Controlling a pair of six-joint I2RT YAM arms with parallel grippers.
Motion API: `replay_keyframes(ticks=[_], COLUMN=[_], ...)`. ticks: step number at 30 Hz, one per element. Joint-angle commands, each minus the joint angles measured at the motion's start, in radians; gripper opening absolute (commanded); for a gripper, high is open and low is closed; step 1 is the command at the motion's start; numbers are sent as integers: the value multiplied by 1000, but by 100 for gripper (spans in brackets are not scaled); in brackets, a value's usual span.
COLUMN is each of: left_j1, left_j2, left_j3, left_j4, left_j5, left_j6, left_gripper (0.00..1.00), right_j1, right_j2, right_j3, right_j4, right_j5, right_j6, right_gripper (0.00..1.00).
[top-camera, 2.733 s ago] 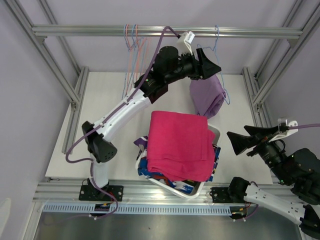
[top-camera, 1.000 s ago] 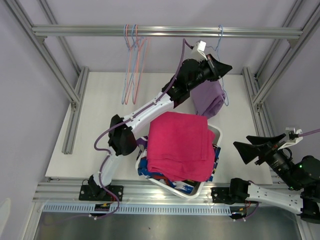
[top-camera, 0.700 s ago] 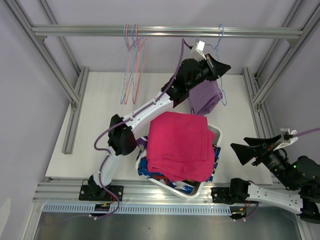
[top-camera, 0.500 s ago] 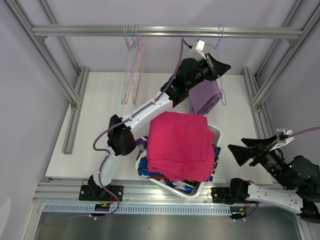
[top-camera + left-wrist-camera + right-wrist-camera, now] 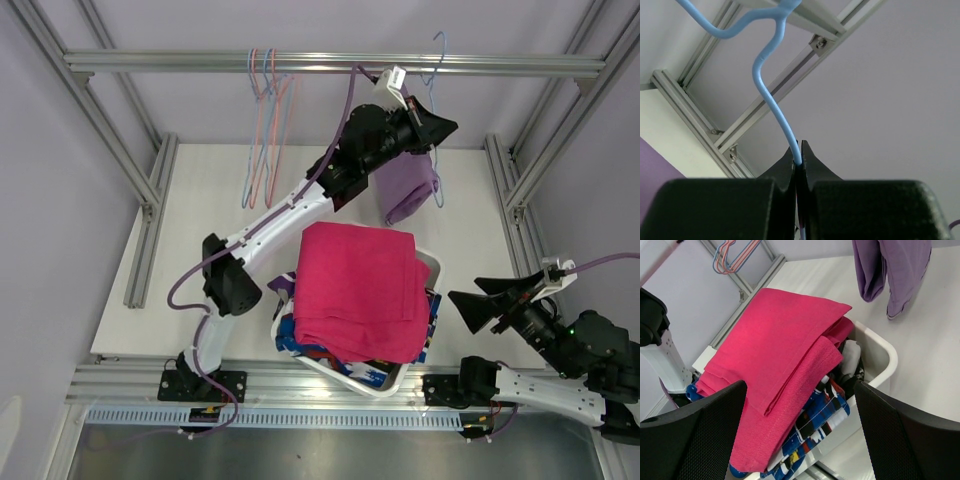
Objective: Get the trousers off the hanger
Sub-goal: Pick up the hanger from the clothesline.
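Note:
Lilac trousers (image 5: 405, 185) hang from a light blue hanger (image 5: 436, 60) by the top rail, also seen in the right wrist view as lilac trousers (image 5: 890, 270). My left gripper (image 5: 450, 126) is raised to the hanger's side wire. In the left wrist view that gripper (image 5: 799, 156) is shut on the blue hanger (image 5: 771, 100) wire. Bright pink trousers (image 5: 360, 290) lie folded on top of the white basket (image 5: 432, 268), over blue-white patterned trousers (image 5: 815, 432). My right gripper (image 5: 478, 305) hovers open to the right of the basket, holding nothing, its open jaws (image 5: 800, 385) facing the pile.
Several empty hangers (image 5: 265, 120) hang at the left of the top rail (image 5: 150, 62). Aluminium frame posts (image 5: 520, 190) border the white table (image 5: 210, 250) on both sides. The basket rim (image 5: 886, 356) sits near the table's front edge.
My left gripper closed on the hanger's side wire and lifted it, so the hook rose at the rail. The right arm drifted slightly left, still open.

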Motion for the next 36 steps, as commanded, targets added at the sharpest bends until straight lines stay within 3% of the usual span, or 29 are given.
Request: replay_keyframes(ticks=[1, 8, 14, 19, 27, 36], left_j1=[12, 24, 35, 64, 201, 320], left_j2=[-127, -276, -406, -596, -854, -1101], left_j3=[74, -53, -99, -297, -666, -905], left_j4=[99, 11, -173, -228, -242, -225], left_j5=[18, -11, -89, -175, -163, -244], left_j6=[78, 182, 338, 402, 386, 426], left_gripper=[0, 0, 0, 0, 0, 1], right_j1=[18, 16, 18, 21, 19, 10], right_j2=[-5, 30, 113, 177, 311, 527], right_j3=[-14, -11, -5, -11, -16, 19], right_j4=[44, 84, 107, 176, 290, 435], right_j5=[-4, 1, 34, 10, -12, -45], right_j6=[27, 1, -23, -32, -75, -137], right_gripper=[93, 93, 94, 93, 94, 95])
